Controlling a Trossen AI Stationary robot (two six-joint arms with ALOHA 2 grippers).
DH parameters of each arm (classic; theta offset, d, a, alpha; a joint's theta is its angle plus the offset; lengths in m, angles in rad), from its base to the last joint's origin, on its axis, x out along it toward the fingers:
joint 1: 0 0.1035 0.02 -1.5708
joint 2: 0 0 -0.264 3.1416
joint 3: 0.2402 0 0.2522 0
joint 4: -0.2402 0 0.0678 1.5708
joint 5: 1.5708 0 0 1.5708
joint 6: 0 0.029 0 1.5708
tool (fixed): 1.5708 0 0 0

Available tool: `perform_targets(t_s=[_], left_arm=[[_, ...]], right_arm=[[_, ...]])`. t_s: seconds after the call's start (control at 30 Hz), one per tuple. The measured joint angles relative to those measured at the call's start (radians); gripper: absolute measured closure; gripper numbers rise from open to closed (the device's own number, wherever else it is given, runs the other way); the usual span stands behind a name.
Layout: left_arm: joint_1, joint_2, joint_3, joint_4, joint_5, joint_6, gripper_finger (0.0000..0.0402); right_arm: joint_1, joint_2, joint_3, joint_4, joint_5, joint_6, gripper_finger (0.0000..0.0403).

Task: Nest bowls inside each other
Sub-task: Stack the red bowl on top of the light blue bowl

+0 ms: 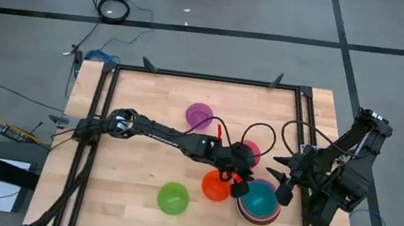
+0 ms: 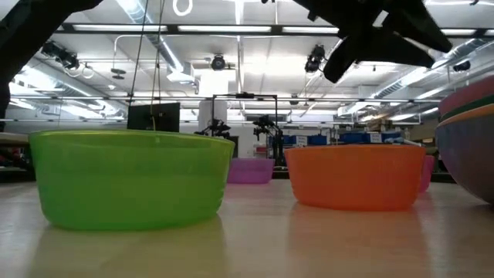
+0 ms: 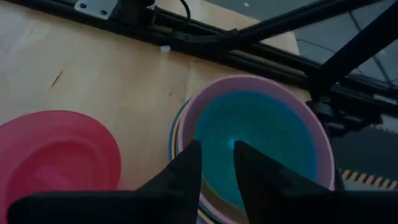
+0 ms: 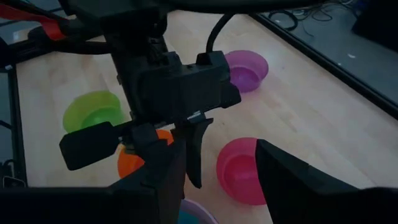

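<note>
Four loose bowls are showing on the counter [image 1: 141,96], plus one nested stack [image 1: 259,203] at the near right. Stack has teal innermost inside a lilac rim, with blue edges peeking below; the exact count of bowls in it is hard to make out.

Left claw [image 1: 240,188] is hovering at the stack's left rim, fingers slightly apart, pinching nothing. The arm is covering part of the magenta bowl [image 1: 250,152] and the far edge of the orange bowl [image 1: 215,186].

Right claw [image 1: 285,182] is sitting just right of the stack, fingers spread, empty.

Green bowl [image 1: 173,198] is sitting alone at the near centre, purple bowl [image 1: 199,115] far centre. In the low view the stack is getting cut off at the right edge, and magenta is mostly hidden behind orange.
</note>
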Motion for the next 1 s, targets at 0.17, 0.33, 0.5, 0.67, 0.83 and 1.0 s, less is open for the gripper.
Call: perform_targets(t_s=[0.17, 0.33, 0.5, 0.67, 0.83, 1.0], left_arm=[[0.010, -0.060, 0.000, -0.217, -0.032, 0.037, 0.0298], [0.003, -0.181, 0.000, -0.593, -0.215, 0.041, 0.0298], [-0.060, -0.359, 0.000, -0.912, -0.497, -0.042, 0.0298], [-0.136, -0.523, 0.000, -1.100, -0.640, -0.205, 0.0298], [-0.227, -0.632, -0.010, -1.215, -0.735, -0.388, 0.0298], [-0.306, -0.696, -0.067, -1.218, -0.767, -0.467, 0.0298]], right_arm=[[-0.023, 0.000, 0.000, -0.020, -0.001, 0.040, 0.0224], [-0.092, 0.005, -0.003, -0.046, -0.048, 0.042, 0.0226], [-0.271, 0.005, -0.080, -0.038, -0.304, -0.020, 0.0226], [-0.460, 0.005, -0.179, 0.181, -0.406, -0.249, 0.0216], [-0.641, 0.008, -0.274, 0.620, -0.585, -0.541, 0.0203], [-0.758, 0.073, -0.294, 0.775, -0.677, -0.663, 0.0197]])
